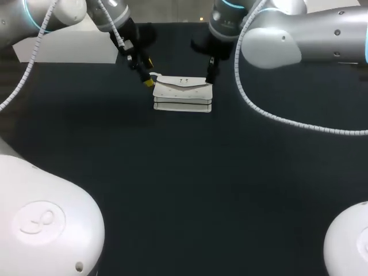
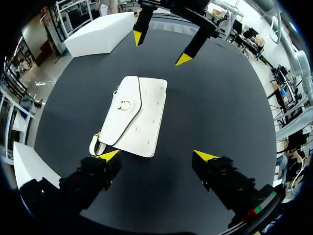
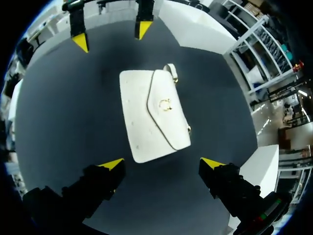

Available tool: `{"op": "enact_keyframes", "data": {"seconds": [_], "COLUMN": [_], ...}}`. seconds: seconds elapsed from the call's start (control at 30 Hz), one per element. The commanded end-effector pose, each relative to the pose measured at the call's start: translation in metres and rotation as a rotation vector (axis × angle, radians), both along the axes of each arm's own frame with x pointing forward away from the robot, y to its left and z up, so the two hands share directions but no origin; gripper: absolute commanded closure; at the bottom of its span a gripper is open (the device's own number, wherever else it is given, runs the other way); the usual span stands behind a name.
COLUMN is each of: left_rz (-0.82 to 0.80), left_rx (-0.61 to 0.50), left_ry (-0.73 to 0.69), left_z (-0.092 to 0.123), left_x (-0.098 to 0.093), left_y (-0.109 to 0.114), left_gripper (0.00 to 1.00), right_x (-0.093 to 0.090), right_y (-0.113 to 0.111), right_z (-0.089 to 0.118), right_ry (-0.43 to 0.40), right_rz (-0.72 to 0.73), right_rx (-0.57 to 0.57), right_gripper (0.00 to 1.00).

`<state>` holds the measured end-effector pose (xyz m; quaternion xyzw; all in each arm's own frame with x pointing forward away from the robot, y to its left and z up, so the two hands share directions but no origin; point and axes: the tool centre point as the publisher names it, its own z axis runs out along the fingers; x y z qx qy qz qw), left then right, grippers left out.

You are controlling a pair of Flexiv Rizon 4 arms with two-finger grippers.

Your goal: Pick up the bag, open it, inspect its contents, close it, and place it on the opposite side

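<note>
A white bag [image 1: 182, 95] lies flat on the dark table [image 1: 184, 184] at the middle back, its flap shut with a small gold clasp [image 2: 125, 105]. A short strap loop [image 2: 94, 144] sticks out at the end facing my left arm. My left gripper [image 1: 147, 72] is open at that end, and one yellow fingertip [image 2: 110, 155] is right beside the strap loop. At the bag's other end my right gripper [image 1: 211, 70] stands open too. Each wrist view has the bag [image 3: 154, 112] ahead of its own gripper and the other gripper beyond it. Neither gripper holds anything.
A long white box [image 1: 75, 49] stands at the table's back left, behind my left arm. The white robot bases [image 1: 46, 224] fill the near corners. Dark open tabletop stretches in front of the bag and to both sides.
</note>
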<state>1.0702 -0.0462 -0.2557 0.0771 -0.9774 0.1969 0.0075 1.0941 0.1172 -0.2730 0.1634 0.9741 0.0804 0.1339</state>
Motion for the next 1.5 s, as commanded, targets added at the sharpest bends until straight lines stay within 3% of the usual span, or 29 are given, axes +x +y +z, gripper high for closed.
{"op": "enact_keyframes", "data": {"seconds": [0.03,0.33,0.63,0.8,1.13,1.5], "left_rz": [0.337,0.734,1.015,1.065,1.096,1.105], "left_rx": [-0.002,-0.024,-0.201,-0.299,-0.443,-0.514], "left_ry": [0.213,0.479,0.582,0.625,0.711,0.822], "left_z": [0.004,0.004,-0.008,-0.014,-0.034,-0.056], "left_x": [0.012,0.024,0.018,0.016,0.029,0.05], "left_y": [0.003,0.005,0.009,0.013,0.015,0.015], "left_gripper": [0.0,0.0,0.0,0.0,0.0,0.0], "right_x": [0.024,0.041,0.039,0.037,0.036,0.047], "right_y": [0.003,-0.005,-0.018,-0.027,-0.033,-0.034], "right_z": [0.008,0.011,-0.005,-0.014,-0.028,-0.047], "right_ry": [0.273,0.46,0.527,0.55,0.557,0.606], "right_rz": [-0.309,-0.588,-0.835,-0.924,-1.052,-1.121], "right_rx": [0.083,0.205,0.371,0.482,0.638,0.707], "right_gripper": [0.0,0.0,0.0,0.0,0.0,0.0]}}
